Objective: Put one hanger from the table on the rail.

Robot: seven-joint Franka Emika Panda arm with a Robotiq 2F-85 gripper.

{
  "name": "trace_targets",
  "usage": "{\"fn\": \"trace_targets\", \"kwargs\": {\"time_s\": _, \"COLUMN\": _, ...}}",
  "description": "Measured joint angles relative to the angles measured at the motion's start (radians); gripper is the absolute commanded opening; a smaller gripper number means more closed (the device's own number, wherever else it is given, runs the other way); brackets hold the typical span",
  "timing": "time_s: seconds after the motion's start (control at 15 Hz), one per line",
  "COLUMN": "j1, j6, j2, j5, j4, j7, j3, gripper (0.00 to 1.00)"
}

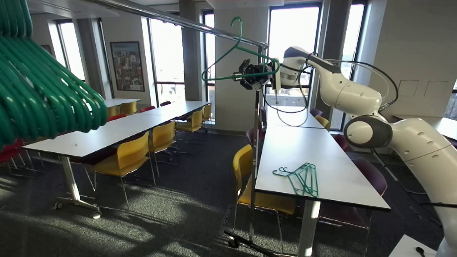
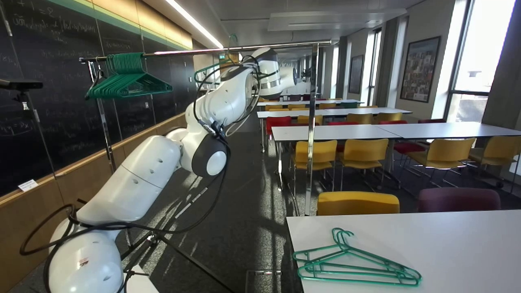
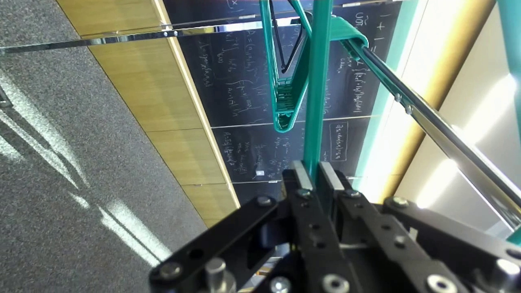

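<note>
My gripper (image 1: 237, 75) is shut on a thin green hanger (image 1: 223, 77) and holds it in the air beside the rail (image 1: 200, 27). In the wrist view the fingertips (image 3: 313, 176) pinch a bar of the hanger (image 3: 316, 101). The hook points up and its top is above the rail in both exterior views; I cannot tell whether it is over the rail or beside it. In an exterior view the hanger (image 2: 213, 66) is partly behind the arm and the gripper is hidden. More thin green hangers (image 1: 303, 180) lie on the white table (image 1: 292, 150).
A bunch of green hangers (image 2: 130, 81) hangs at the far end of the rail (image 2: 281, 44). The rack's upright pole (image 1: 256, 125) stands near the gripper and beside the table. A yellow chair (image 1: 243, 166) is at the table. Cables (image 1: 300, 103) loop round the arm.
</note>
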State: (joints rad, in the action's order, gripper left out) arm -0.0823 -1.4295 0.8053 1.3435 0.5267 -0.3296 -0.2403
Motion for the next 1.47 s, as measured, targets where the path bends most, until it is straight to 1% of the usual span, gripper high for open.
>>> {"fn": "trace_targets", "kwargs": {"time_s": 0.47, "j1": 0.009, "j6": 0.001, "j2": 0.029, "j5": 0.000, "j4": 0.000, "j7": -0.037, "j3": 0.000, "gripper": 0.03}}
{"fn": "trace_targets", "kwargs": {"time_s": 1.0, "j1": 0.028, "j6": 0.051, "j2": 0.050, "j5": -0.010, "j4": -0.005, "j7": -0.036, "j3": 0.000, "gripper": 0.03}}
{"fn": "trace_targets", "kwargs": {"time_s": 1.47, "j1": 0.062, "j6": 0.068, "j2": 0.044, "j5": -0.051, "j4": -0.080, "j7": -0.036, "j3": 0.000, "gripper": 0.03}}
